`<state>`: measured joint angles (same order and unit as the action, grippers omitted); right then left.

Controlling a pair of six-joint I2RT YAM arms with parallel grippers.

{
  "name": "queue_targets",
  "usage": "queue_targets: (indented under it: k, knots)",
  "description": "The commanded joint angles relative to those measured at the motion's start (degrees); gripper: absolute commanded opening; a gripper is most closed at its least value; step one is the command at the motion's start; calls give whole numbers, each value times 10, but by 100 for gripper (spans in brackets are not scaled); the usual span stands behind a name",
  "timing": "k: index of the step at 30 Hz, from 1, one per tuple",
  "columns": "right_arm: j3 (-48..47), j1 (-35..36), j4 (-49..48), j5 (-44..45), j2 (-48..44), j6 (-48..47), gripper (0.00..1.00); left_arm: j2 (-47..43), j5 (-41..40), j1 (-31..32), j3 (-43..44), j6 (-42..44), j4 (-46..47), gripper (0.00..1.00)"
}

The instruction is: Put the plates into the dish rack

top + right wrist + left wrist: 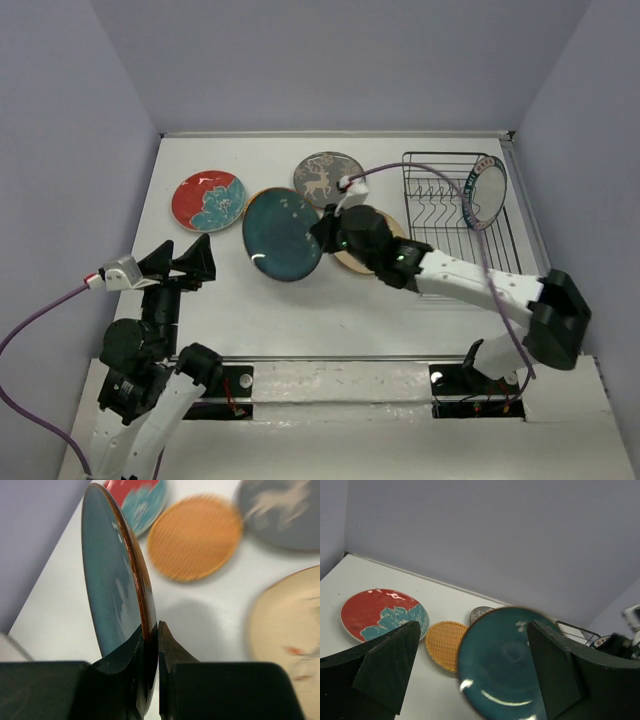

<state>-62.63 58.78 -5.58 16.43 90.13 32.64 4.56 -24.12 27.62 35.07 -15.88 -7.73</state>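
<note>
My right gripper [322, 232] [152, 635] is shut on the rim of the dark teal plate [282, 233] [107, 575] and holds it tilted on edge above the table; the plate also shows in the left wrist view [505, 665]. The red plate [208, 199] [375, 612], the orange plate [445, 642] [195, 537], the grey deer plate [327, 178] [282, 510] and the cream plate [350, 262] [290, 640] lie flat. The white blue-rimmed plate [487, 195] stands in the black dish rack [440, 200]. My left gripper [183, 258] [472, 630] is open and empty at the left.
The rack stands at the back right, close to the right wall. A cable [420, 167] loops from the right wrist over the rack. In the top view the teal plate hides most of the orange plate.
</note>
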Motion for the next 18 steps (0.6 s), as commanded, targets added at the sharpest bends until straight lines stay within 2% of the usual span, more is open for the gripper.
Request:
queue_targets:
  k: [1, 3, 4, 5, 7, 11, 18]
  knots:
    - [-1, -125, 0, 210, -194, -148, 7, -17, 14, -4, -5, 8, 34, 99]
    - [-7, -171, 42, 248, -256, -214, 7, -25, 24, -5, -5, 8, 34, 99]
    - [-13, -190, 43, 302, -269, -248, 7, -28, 26, -4, -5, 7, 34, 99]
    - [-27, -227, 43, 323, -277, -314, 7, -33, 28, -4, -4, 7, 35, 99]
    - [-48, -265, 43, 358, -283, -376, 7, -39, 30, -4, -5, 7, 36, 99]
    - [-95, -363, 25, 358, -254, -472, 7, -43, 28, 8, -5, 9, 35, 99]
    - [-144, -453, 7, 319, -169, -533, 7, -63, 28, 24, -4, 10, 29, 99]
